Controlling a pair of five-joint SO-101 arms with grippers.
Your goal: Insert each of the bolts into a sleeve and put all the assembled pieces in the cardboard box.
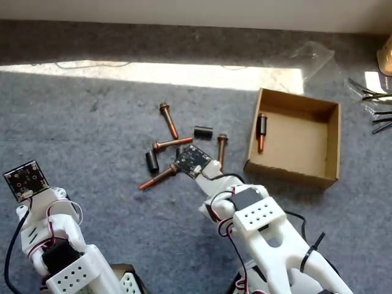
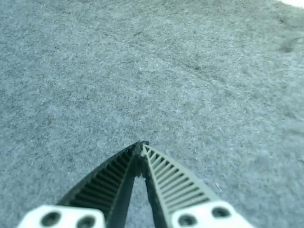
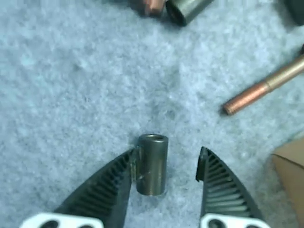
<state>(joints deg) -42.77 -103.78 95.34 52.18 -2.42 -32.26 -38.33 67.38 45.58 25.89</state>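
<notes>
While right gripper (image 3: 167, 153) hangs released, dark metal cylindrical sleeve (image 3: 152, 164) lies on grey carpet (image 3: 71, 95) between its jaws, touching one finger (image 3: 118, 175), long axis parallel to fingers. Clenched, empty left gripper (image 2: 141, 146) well apart from parts; right arm nearer. One assembled piece (image 1: 261, 131) in brown cardboard box (image 1: 293, 175).

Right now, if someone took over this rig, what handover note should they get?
The left gripper is shut and empty over bare carpet.
The right gripper is open, straddling a loose sleeve lying on the carpet, not gripped.
Done: one assembled piece lies in the cardboard box.
Left: four bare bolts and three more sleeves lie on the carpet beside the box, all to be assembled and boxed.
</notes>
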